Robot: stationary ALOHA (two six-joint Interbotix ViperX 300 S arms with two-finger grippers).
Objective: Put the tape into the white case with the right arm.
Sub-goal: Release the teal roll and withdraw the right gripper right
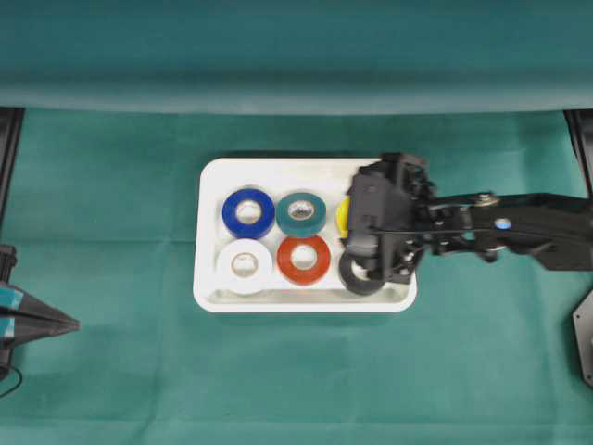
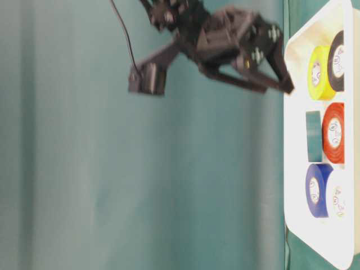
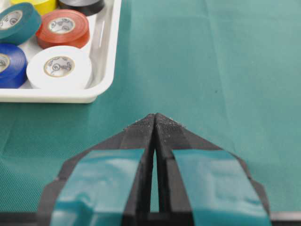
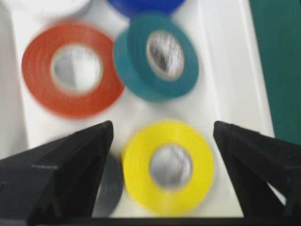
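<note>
The white case (image 1: pixel 278 171) holds several tape rolls lying flat: blue (image 1: pixel 247 212), teal (image 1: pixel 300 213), white (image 1: pixel 245 265), red (image 1: pixel 304 260), yellow (image 1: pixel 343 215) and black (image 1: pixel 361 276). My right gripper (image 4: pixel 162 125) hovers open over the case's right end. In the right wrist view the yellow roll (image 4: pixel 167 165) lies below the gap between its spread fingers, touching neither. The black roll (image 4: pixel 110 190) is partly hidden by one finger. My left gripper (image 3: pixel 154 117) is shut and empty, well above the cloth near the case's corner (image 3: pixel 106 56).
Green cloth (image 1: pixel 120 213) covers the table all around the case. The left gripper (image 1: pixel 69 324) sits at the table's far left edge. In the table-level view the right gripper (image 2: pixel 284 84) hangs just above the case rim (image 2: pixel 292 169).
</note>
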